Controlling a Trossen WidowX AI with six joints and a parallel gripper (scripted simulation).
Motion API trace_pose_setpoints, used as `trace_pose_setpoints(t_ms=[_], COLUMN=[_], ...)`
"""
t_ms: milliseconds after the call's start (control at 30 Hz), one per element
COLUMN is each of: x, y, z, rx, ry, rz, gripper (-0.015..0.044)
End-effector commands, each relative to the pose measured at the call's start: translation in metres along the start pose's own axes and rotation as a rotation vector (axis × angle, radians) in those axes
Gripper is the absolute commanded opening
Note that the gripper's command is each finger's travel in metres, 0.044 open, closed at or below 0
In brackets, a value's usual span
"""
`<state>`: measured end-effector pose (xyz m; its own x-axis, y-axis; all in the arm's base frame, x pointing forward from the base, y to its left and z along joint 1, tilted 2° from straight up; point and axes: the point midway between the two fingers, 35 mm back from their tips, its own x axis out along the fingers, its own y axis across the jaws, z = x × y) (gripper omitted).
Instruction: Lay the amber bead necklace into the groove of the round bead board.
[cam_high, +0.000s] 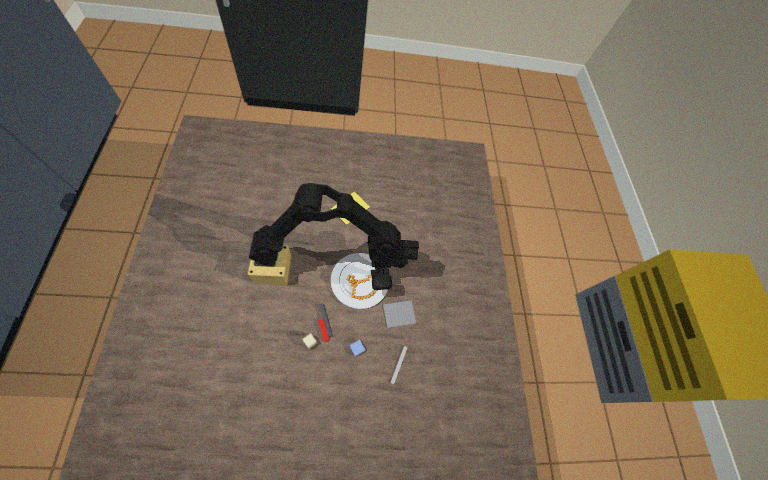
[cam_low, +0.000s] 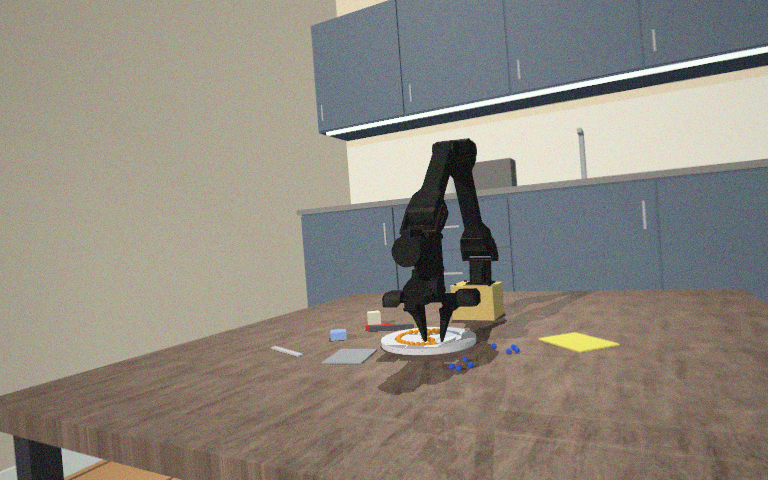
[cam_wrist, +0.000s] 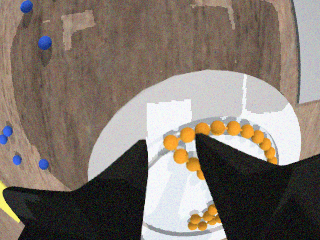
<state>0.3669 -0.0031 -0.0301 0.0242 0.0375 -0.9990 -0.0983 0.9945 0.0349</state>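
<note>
The amber bead necklace (cam_high: 362, 297) (cam_low: 411, 343) (cam_wrist: 217, 127) lies on the white round bead board (cam_high: 342, 297) (cam_low: 419, 350) (cam_wrist: 120, 135). In the wrist view one run of beads curves along the groove at the top and right. At its left end the strand folds sharply inward across the middle, and several beads are bunched low in the ring. My gripper (cam_low: 433, 340) (cam_wrist: 171, 143) is open low over the board, its fingertips on either side of the fold's end beads, holding nothing. The right finger hides part of the strand; in the top view the fingertips are hidden.
Several loose blue beads (cam_low: 458, 367) (cam_wrist: 45, 43) and a yellow sheet (cam_low: 577, 341) lie beside the board. A grey square (cam_high: 399, 314) (cam_low: 350, 356), a blue cube (cam_high: 357, 347), a cream cube (cam_high: 309, 340), a red and grey bar (cam_high: 323, 330) and a white stick (cam_high: 399, 365) lie around it.
</note>
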Motion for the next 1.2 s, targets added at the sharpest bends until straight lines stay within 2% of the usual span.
trace_pose_setpoints(t_ms=[0, 267, 1067, 1167], x=[0.0, -0.002, -0.005, -0.014], y=[0.0, 0.0, 0.0, -0.002], z=[0.0, -0.001, -0.001, -0.003], rx=[0.0, 0.001, 0.004, -0.049], ry=[-0.001, 0.004, 0.006, 0.006], rz=[0.0, 0.001, 0.003, 0.003], gripper=[0.0236, 0.044, 0.044, 0.0361])
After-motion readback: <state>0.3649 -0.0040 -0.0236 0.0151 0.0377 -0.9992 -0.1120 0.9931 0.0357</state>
